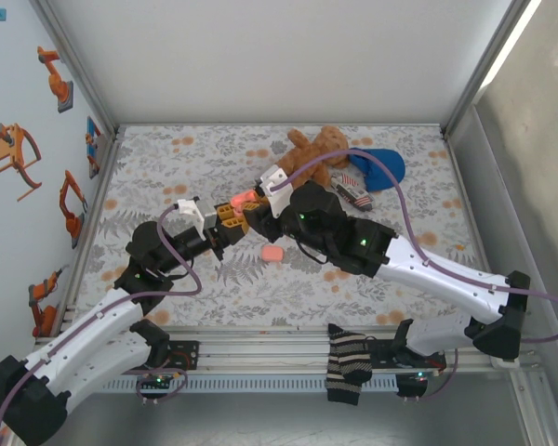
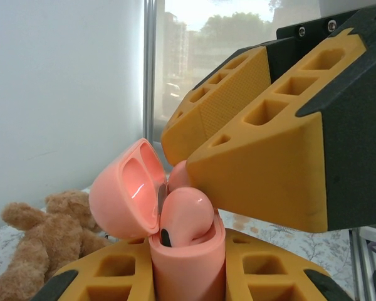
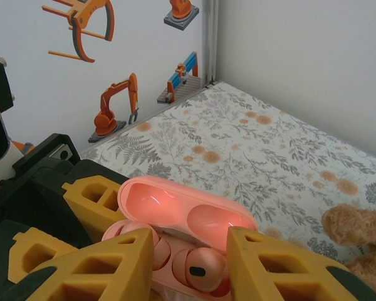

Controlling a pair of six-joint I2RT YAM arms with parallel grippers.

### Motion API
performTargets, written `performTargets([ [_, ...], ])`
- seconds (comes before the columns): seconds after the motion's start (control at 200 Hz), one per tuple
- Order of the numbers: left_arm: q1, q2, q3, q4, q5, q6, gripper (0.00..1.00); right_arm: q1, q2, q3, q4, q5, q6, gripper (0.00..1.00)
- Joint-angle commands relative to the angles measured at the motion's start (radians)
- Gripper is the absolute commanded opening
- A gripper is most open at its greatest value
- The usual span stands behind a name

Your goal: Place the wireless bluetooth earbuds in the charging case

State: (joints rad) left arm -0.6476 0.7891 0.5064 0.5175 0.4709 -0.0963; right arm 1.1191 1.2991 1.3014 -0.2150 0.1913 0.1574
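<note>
My left gripper [image 2: 188, 273] is shut on the pink charging case [image 2: 188, 263] and holds it upright above the table, with the lid [image 2: 122, 188] swung open. One salmon-pink earbud [image 2: 185, 216] sits in the case's near well, and a second earbud [image 3: 136, 235] sits in the other well, partly hidden by a finger. My right gripper [image 3: 191, 276] hovers right over the case with its orange fingers [image 3: 106, 269] apart, one on each side of the nearer earbud [image 3: 200, 266]. From above, both grippers [image 1: 231, 216] [image 1: 256, 212] meet at the case [image 1: 243, 199] mid-table.
A second pink case [image 1: 272, 253] lies on the floral table [image 1: 167, 167] just in front of the grippers. A teddy bear [image 1: 312, 153], a blue cloth [image 1: 383, 167] and a small striped item [image 1: 353, 195] lie behind the right arm. A striped sock [image 1: 347, 367] hangs over the front rail.
</note>
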Motion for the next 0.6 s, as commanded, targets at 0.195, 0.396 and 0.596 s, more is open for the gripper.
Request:
performTargets([
  [0.195, -0.004, 0.007, -0.011, 0.053, 0.005, 0.002, 0.00, 0.008, -0.023, 0.046, 0.016, 0.007, 0.012, 0.37],
  [0.396, -0.006, 0.012, -0.014, 0.059, 0.003, 0.001, 0.00, 0.008, -0.029, 0.055, 0.016, 0.022, 0.017, 0.42],
  [0.596, -0.007, 0.008, -0.020, 0.065, 0.003, -0.002, 0.00, 0.008, -0.034, 0.073, 0.013, 0.025, 0.017, 0.43],
])
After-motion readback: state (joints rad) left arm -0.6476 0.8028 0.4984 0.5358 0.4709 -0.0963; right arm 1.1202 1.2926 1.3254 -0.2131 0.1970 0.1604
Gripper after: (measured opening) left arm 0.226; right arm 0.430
